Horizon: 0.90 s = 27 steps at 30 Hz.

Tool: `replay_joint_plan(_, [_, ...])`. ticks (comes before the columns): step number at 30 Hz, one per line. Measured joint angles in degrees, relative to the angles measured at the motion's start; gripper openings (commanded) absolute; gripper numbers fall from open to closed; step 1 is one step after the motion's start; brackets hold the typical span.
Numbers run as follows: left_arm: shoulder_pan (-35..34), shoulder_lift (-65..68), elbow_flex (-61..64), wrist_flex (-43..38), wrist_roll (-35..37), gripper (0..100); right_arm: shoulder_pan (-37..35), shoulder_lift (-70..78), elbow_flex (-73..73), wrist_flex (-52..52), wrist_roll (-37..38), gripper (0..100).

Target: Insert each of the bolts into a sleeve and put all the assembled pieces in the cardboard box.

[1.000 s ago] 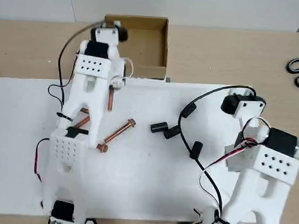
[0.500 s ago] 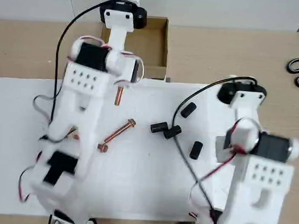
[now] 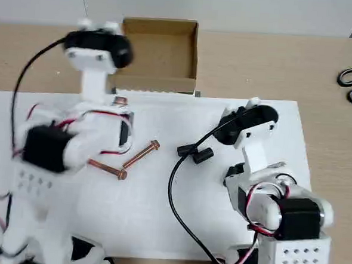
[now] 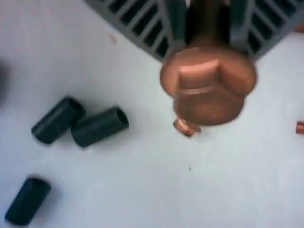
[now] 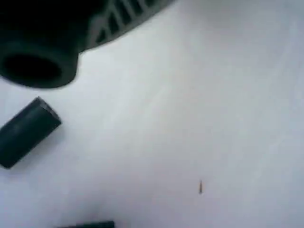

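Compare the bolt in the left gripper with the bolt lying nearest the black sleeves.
The held bolt is clamped in the left gripper, clear of the paper; the lying bolt rests flat on it, ungripped. The held bolt shows its head end-on in the left wrist view, shank hidden; the lying bolt shows its full length from above. Both are copper-coloured with a wider head.

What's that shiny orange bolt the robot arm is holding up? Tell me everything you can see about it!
The bolt looks like smooth, copper-coloured metal. It has a chunky head with flat sides on a round collar, and a thinner shaft. The left gripper is shut on the shaft, which is pinched between its dark fingers, and the head sticks out free. The bolt hangs above the white sheet and touches nothing but the fingers.
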Motion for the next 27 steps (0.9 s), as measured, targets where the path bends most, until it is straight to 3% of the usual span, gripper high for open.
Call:
replay_joint_plan(8, [-0.35, -22.77, 25.67, -18.46, 1.05, 1, -1.85, 0.0, 6.77, -14.15, -0.35, 0.3])
replay_joint_plan(16, [-0.35, -48.53, 54.51, -36.75, -0.88, 1, -9.49, -8.53, 16.44, -23.65, -10.11, 0.3])
replay_joint_plan(27, [-0.35, -68.48, 73.14, -41.14, -1.05, 1, -19.96, -24.35, 37.71, -39.74, -10.99, 0.3])
